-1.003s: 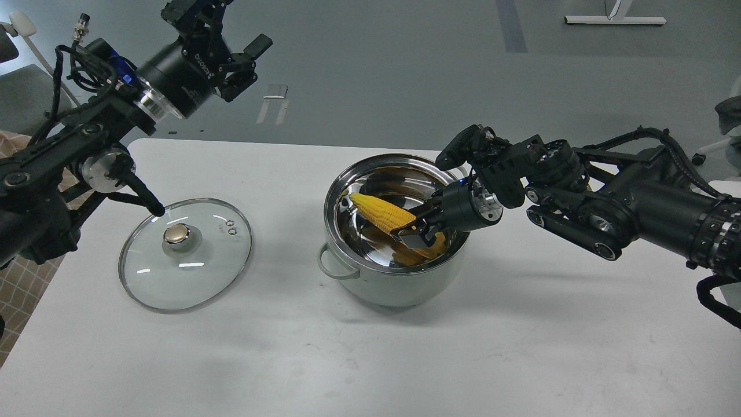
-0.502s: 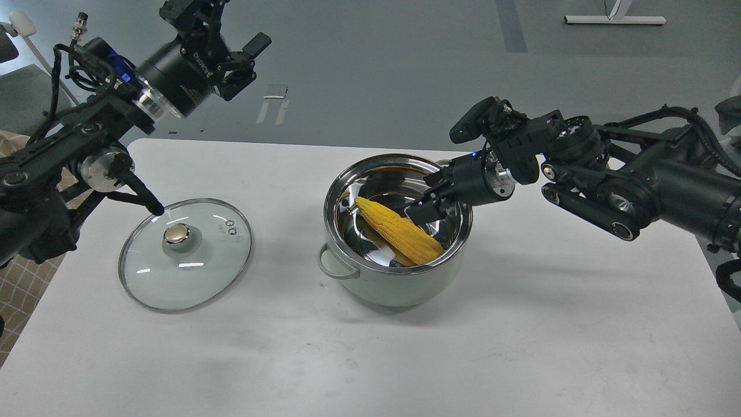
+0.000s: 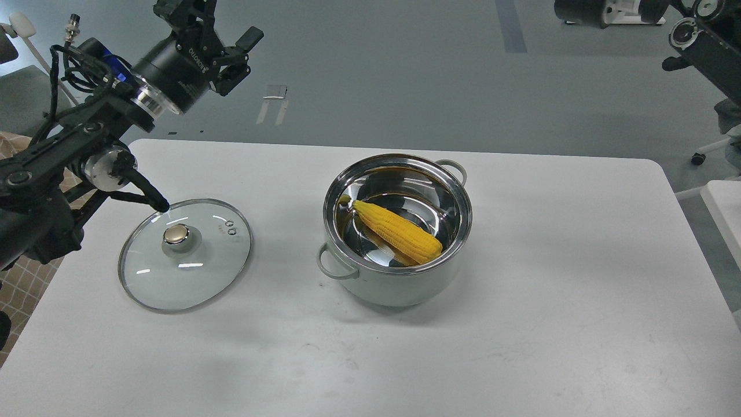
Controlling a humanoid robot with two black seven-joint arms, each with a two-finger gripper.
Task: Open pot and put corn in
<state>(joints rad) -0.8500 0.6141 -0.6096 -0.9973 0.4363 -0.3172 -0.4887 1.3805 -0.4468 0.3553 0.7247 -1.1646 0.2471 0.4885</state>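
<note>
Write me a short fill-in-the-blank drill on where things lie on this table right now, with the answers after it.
1. The bright yellow corn cob lies inside the pale grey-green pot with the shiny ____ interior.
2. The round glass lid with the brass-coloured knob lies on the white table to the ____ of the pot in the head view.
3. The left gripper hangs above the table's far-left corner and holds ____.

Answers: steel; left; nothing

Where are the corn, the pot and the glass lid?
corn point(image 3: 397, 231): head view, middle of the cob.
pot point(image 3: 399, 289): head view, pale outer wall.
glass lid point(image 3: 197, 278): head view, bare glass near the rim.
</note>
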